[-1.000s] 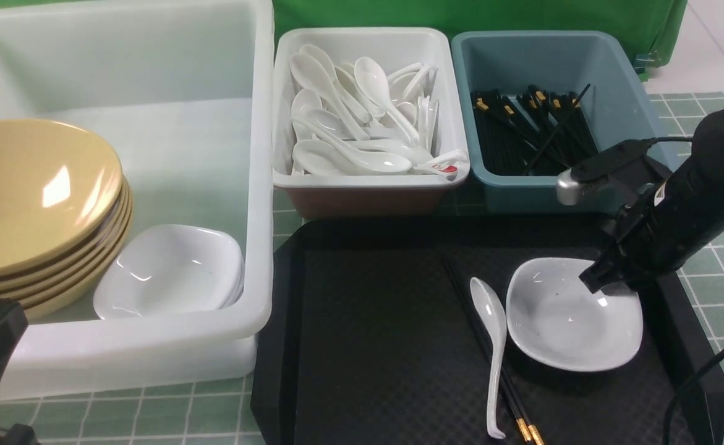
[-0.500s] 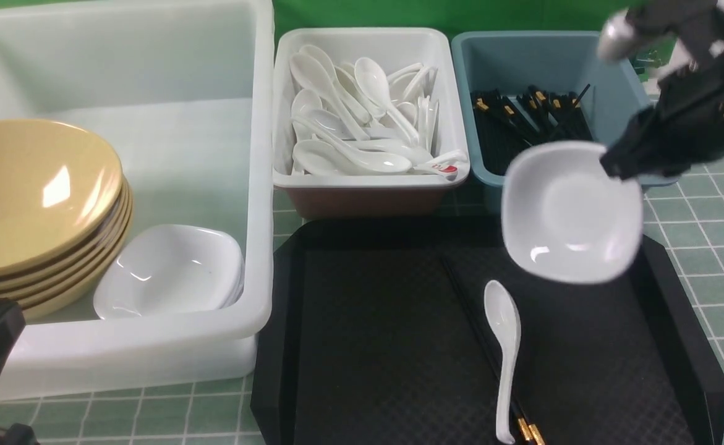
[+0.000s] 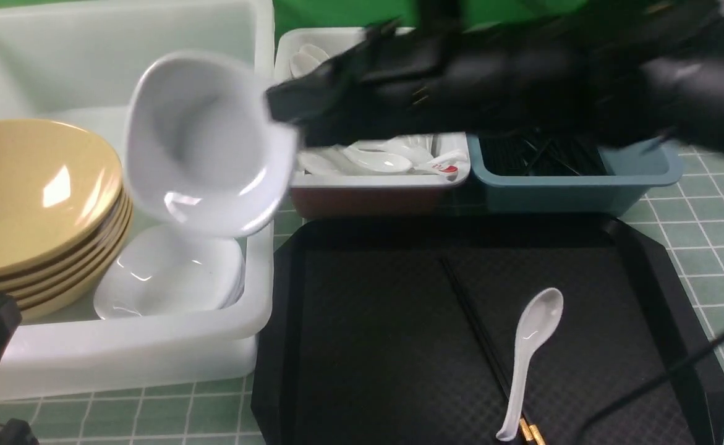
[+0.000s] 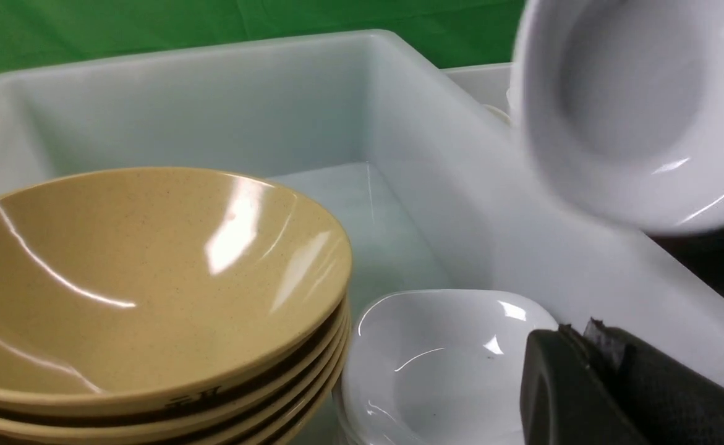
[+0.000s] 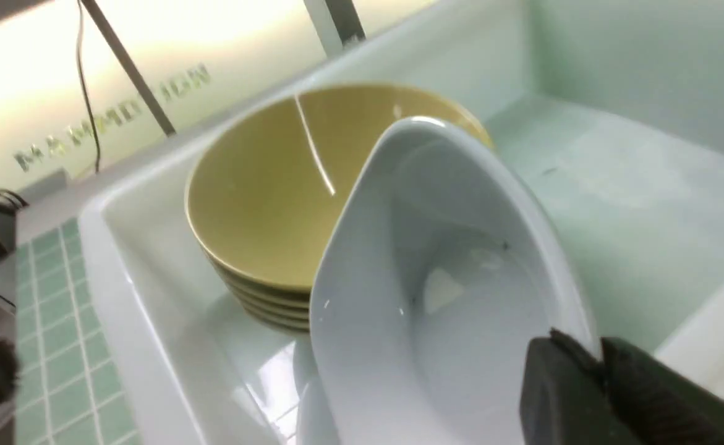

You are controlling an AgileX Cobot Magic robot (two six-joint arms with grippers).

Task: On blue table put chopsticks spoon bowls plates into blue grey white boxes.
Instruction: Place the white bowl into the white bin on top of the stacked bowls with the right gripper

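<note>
Grid-patterned cloth covers the table point(image 3: 708, 204), with a green backdrop behind. The right gripper point(image 3: 278, 111) is clamped nearly shut on the rim of one plate point(image 3: 204, 142). It holds the plate tilted in the air over the right-hand edge of the big tub point(image 3: 151, 364). The left gripper point(image 4: 575, 340) sits low by the tub's near corner, jaws together, holding nothing.

Inside the tub is one stack of bowls point(image 3: 34, 185), at least four, and beside it a stack of plates point(image 3: 170, 272) whose number I cannot tell. On the black tray point(image 3: 368, 321) lie one spoon point(image 3: 532, 346) and two chopsticks point(image 3: 479, 337), the spoon handle across them.

The right arm, blurred, stretches across the white bin point(image 3: 377, 180) of spoons and the blue bin point(image 3: 575, 188) of chopsticks, hiding most of both.
</note>
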